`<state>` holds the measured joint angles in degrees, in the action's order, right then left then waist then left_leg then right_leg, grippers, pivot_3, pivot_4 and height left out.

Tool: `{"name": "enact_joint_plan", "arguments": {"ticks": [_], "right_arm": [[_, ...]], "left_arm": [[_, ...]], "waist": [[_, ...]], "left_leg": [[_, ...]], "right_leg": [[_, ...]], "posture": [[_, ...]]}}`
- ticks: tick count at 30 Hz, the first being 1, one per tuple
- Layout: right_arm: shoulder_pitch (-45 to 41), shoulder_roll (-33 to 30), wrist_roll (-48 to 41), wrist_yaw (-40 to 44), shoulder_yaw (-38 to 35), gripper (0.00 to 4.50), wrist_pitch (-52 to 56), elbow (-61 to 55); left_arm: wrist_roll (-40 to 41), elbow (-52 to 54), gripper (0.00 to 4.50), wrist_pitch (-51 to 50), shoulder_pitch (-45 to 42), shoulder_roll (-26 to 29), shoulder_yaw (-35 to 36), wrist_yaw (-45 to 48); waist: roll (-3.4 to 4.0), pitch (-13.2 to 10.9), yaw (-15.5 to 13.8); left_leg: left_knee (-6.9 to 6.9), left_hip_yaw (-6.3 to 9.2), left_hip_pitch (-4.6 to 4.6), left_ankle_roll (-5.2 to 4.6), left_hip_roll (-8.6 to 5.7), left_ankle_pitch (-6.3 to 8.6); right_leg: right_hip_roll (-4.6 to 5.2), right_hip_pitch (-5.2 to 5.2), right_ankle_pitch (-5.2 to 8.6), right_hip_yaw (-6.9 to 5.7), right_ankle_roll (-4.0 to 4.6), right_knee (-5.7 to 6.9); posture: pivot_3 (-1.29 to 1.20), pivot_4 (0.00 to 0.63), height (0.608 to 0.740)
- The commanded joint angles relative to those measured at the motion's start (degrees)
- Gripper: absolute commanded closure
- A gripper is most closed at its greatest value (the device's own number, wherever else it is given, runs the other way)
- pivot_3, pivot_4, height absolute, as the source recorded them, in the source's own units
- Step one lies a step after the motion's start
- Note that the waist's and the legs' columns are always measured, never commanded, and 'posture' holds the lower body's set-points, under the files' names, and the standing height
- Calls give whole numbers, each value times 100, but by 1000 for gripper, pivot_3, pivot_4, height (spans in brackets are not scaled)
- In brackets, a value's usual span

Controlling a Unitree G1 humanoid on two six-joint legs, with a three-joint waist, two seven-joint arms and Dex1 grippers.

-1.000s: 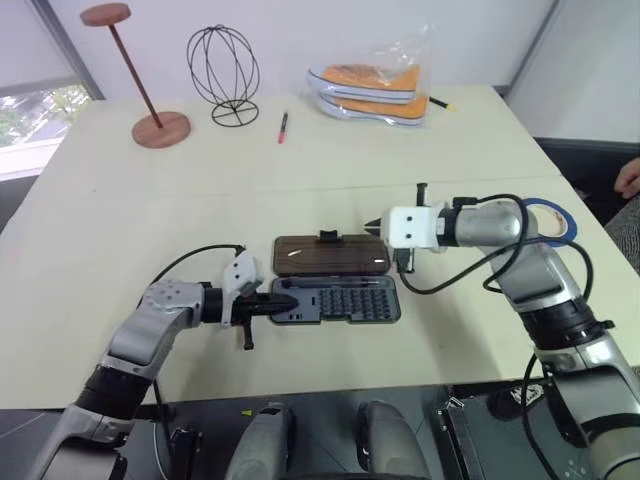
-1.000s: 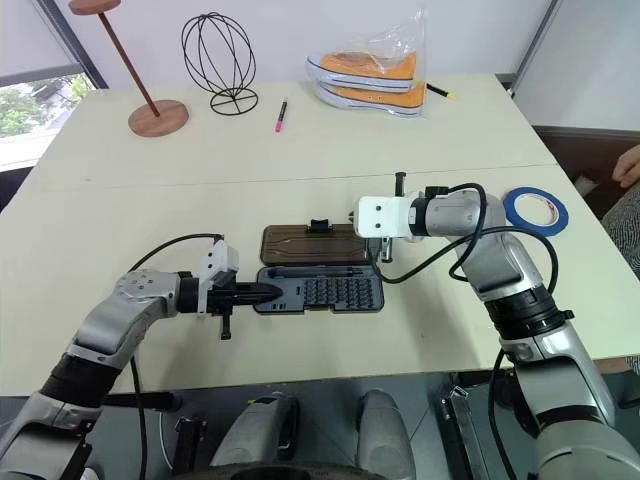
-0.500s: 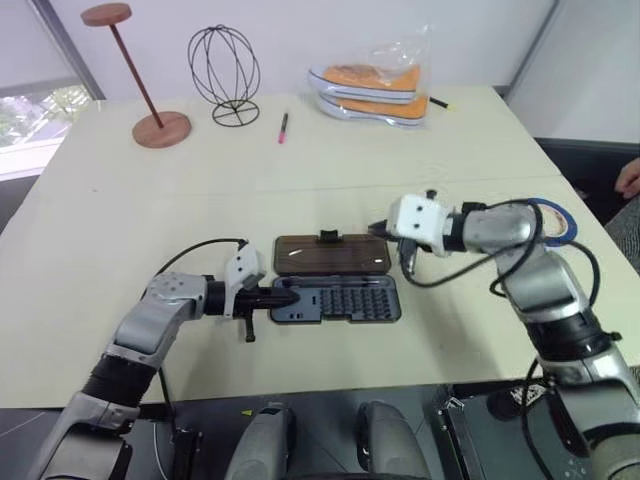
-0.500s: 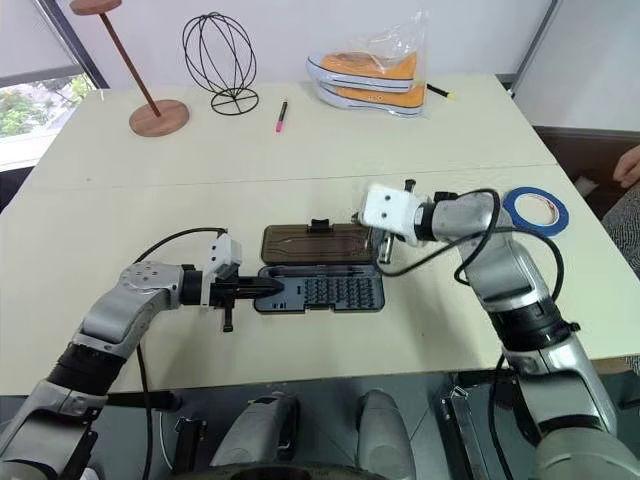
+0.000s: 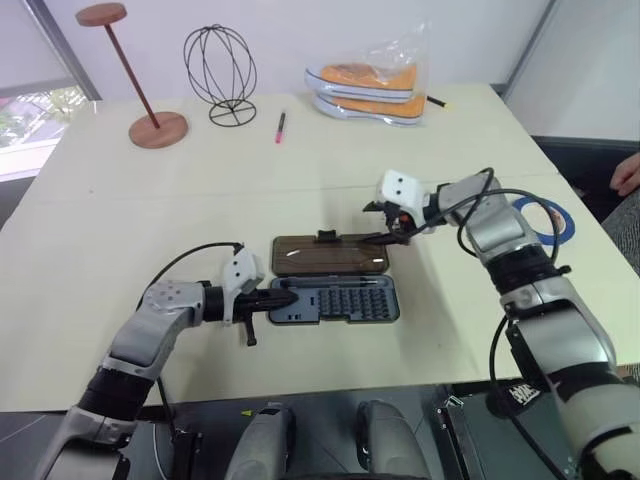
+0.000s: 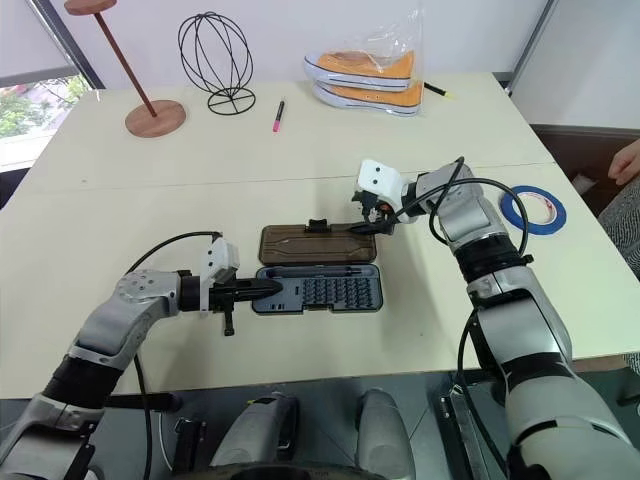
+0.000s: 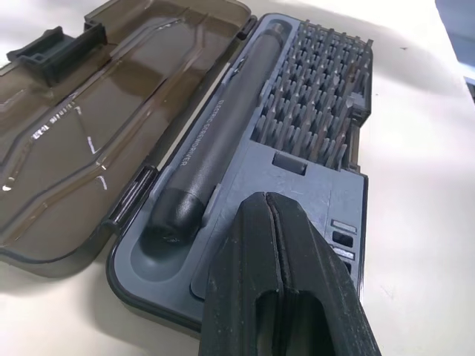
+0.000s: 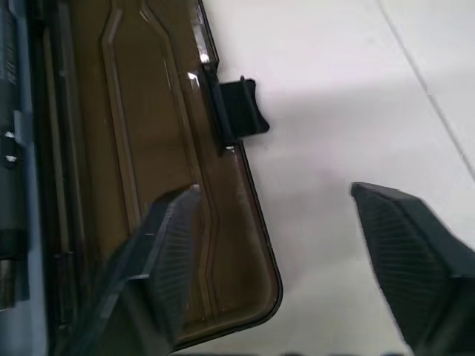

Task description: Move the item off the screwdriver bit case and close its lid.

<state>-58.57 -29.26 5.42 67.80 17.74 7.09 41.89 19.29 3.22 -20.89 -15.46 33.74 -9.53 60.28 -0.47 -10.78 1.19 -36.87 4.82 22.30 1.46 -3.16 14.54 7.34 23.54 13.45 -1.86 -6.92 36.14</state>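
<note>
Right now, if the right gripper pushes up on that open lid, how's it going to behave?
The lid looks like thin, stiff plastic lying flat on the table, so it should probably swing over on its hinge rather than bend. It seems light; the screwdriver bit case might slide, though the shut left gripper rests on it.

The case (image 5: pixel 335 299) lies in the middle of the table (image 5: pixel 120 230), with its lid (image 5: pixel 330 254) flat open behind it. The tape roll (image 5: pixel 543 219) lies far right. Shoes (image 5: pixel 368 88) sit at the back.

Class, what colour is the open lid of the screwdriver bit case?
The lid is translucent smoky brown with a black latch tab, clearest in the left wrist view.
</note>
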Motion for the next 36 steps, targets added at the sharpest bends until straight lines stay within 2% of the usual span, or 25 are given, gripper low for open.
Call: {"name": "enact_joint_plan", "arguments": {"ticks": [1,7,17,20,25,36], "right_arm": [[-393,130,62,106,-30,1058,-362,679],[-795,350,269,-16,-73,1058,-688,1932],[-932,437,485,-221,-149,1058,-979,2636],[-926,445,552,-271,-164,1943,-1011,2740],[-902,476,636,-259,-158,4455,-1021,2814],[-761,475,883,-198,-81,4455,-1273,2770]], "left_arm": [[-133,-26,4500,-185,258,47,-83,-120],[-136,105,4500,-183,380,50,-55,-262],[-150,152,4500,-158,437,80,-28,-325],[-160,151,4500,-143,434,77,-23,-342],[-168,163,4500,-131,437,87,-1,-364],[-180,115,4500,-96,380,120,40,-359]], "waist": [[0,0,0],[1,0,-1],[5,1,18],[5,1,17],[5,2,68],[6,2,128]], "left_leg": [[0,0,0,0,0,0],[2,0,0,1,-1,0],[3,0,-1,2,-1,-1],[3,0,-1,2,-1,-1],[3,0,-11,2,-1,-1],[19,2,-37,3,1,-2]], "right_leg": [[0,0,0,0,0,0],[0,1,0,1,1,-1],[-2,2,0,2,1,1],[-2,2,0,2,1,1],[-2,-8,-1,3,2,2],[-6,-23,-1,4,5,2]], "posture": [[0,150,740],[0,150,740],[0,150,740],[0,150,740],[0,150,740],[0,150,740]]}}
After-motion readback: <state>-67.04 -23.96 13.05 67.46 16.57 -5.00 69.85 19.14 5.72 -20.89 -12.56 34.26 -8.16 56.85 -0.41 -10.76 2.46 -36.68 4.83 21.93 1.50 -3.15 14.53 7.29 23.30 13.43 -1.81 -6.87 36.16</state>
